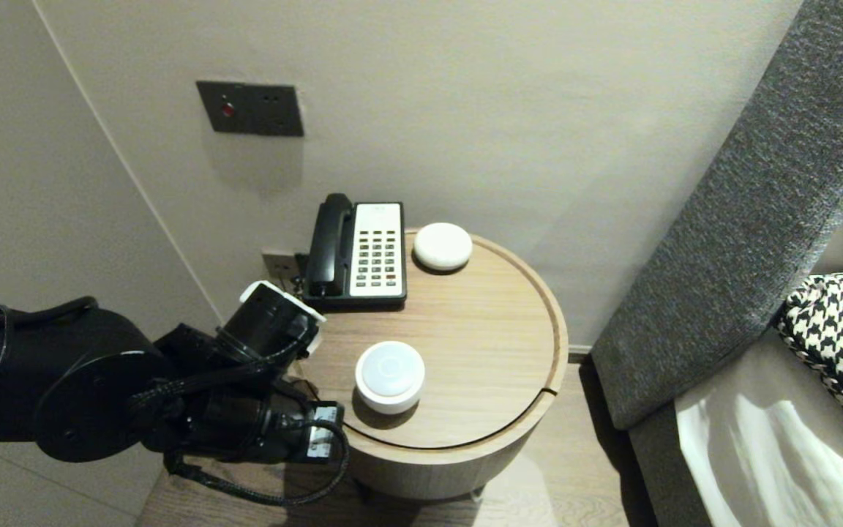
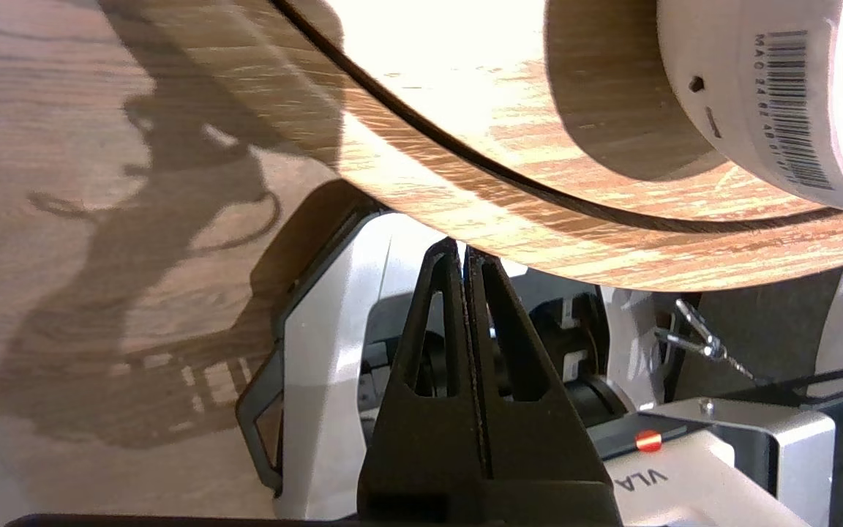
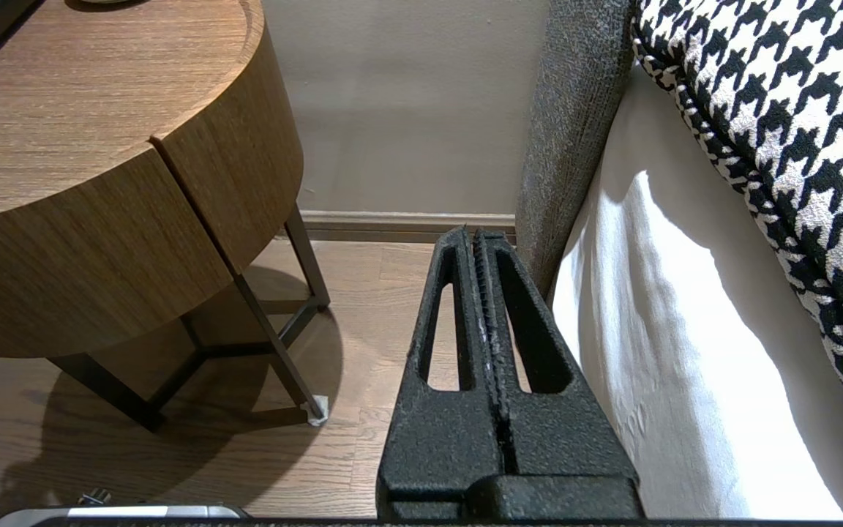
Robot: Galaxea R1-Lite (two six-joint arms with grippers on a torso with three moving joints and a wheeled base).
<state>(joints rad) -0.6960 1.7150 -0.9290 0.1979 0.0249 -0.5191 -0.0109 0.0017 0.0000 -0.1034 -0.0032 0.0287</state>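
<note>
The left pincer point(image 2: 463, 252) is closed tight, fingers pressed together with nothing between them. In the left wrist view its tips sit right at the outer rim of the round tabletop point(image 1: 480, 329), at the near-left edge; whether they touch the wood cannot be told. The left arm reaches in from the left, beside that edge.

The thing nearest it is the near puck point(image 1: 390, 377), a white round device lying flat on the tabletop just inside the near-left edge, apart from the pincer. Its side wall bears a barcode label.

A phone point(image 1: 356, 252) lies at the far-left edge, handset in its cradle. The far puck point(image 1: 443, 247) sits just beside it at the far edge.

The right pincer point(image 3: 474, 238) is closed and empty, hanging over the floor point(image 3: 392, 293) between the table and the bed point(image 3: 670, 351). A cushion point(image 1: 842, 329) lies on the bed.
</note>
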